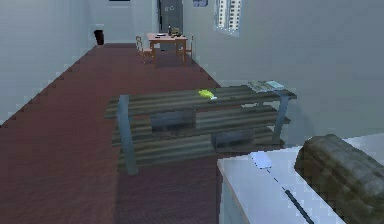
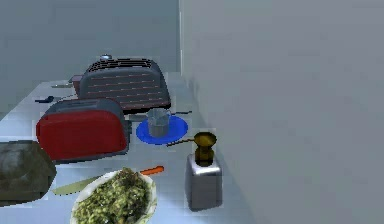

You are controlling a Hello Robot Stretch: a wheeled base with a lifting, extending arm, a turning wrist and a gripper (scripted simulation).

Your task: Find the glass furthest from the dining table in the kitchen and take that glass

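Note:
A small grey-blue, cup-shaped thing (image 2: 158, 122) stands on a blue plate (image 2: 176, 130) on the white counter (image 2: 20, 125) in the arm side view, right of a red toaster (image 2: 82, 133). I cannot tell whether it is a glass. At the far end of the room in the forward view stands a small wooden dining table (image 1: 167, 42) with chairs around it.
A dark toaster (image 2: 125, 83), a brown-topped metal grinder (image 2: 204, 170), a plate of greenish food (image 2: 115, 200) and a brown loaf (image 2: 22, 172) share the counter. In the forward view, a long low wooden shelf table (image 1: 200, 112) crosses the red floor, with the counter corner (image 1: 250, 180) nearby.

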